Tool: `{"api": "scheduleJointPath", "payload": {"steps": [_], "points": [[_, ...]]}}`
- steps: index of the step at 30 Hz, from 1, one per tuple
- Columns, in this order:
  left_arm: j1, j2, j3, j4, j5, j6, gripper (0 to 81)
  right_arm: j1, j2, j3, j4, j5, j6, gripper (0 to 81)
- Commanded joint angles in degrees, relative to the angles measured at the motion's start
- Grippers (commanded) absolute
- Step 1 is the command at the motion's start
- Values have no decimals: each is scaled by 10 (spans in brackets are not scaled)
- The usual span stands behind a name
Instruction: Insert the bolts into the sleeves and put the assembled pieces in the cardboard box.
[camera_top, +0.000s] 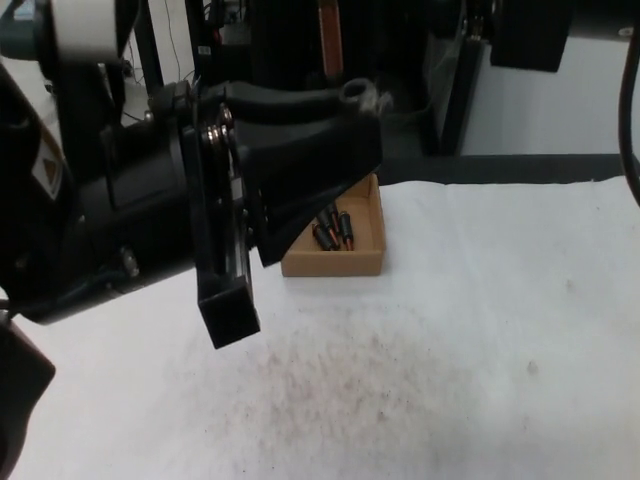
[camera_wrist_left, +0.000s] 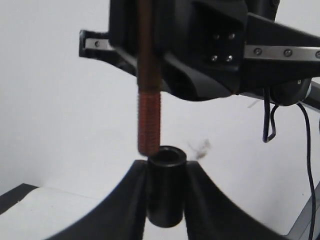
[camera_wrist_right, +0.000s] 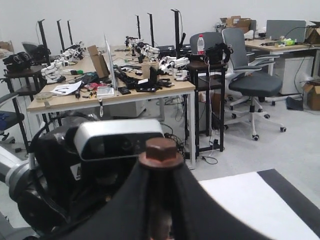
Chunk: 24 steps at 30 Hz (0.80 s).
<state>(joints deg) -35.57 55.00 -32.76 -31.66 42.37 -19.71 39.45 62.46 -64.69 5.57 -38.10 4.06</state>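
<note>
My left gripper (camera_wrist_left: 166, 169) is shut on a black sleeve (camera_wrist_left: 166, 192), held upright with its open end up. Above it my right gripper (camera_wrist_left: 155, 70) holds a copper bolt (camera_wrist_left: 149, 125) pointing down. The bolt's threaded tip sits at the sleeve's rim, slightly to one side of the hole. In the right wrist view my right gripper (camera_wrist_right: 161, 172) is shut around the bolt, whose hex head (camera_wrist_right: 160, 150) sticks out between the fingers. The cardboard box (camera_top: 350, 262) stands mid-bench with several assembled pieces (camera_top: 335, 230) in it.
An arm (camera_top: 230, 200) hangs close to the high camera and hides the left part of the bench and part of the box. A white cloth (camera_top: 480, 330) covers the bench. Behind the bench are desks and chairs (camera_wrist_right: 250, 80).
</note>
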Motion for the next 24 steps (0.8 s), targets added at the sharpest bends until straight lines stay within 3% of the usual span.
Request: {"api": "scheduleJointPath", "payload": {"steps": [1, 14, 24], "points": [[0, -2, -1, 12, -3, 0, 3, -1, -9, -2, -34, 1, -2, 8], [0, -3, -1, -19, -3, 3, 3, -3, -9, -2, -13, 1, -2, 8], [23, -3, -1, -24, -3, 0, 3, -34, -11, -2, -13, -17, -2, 8]]}}
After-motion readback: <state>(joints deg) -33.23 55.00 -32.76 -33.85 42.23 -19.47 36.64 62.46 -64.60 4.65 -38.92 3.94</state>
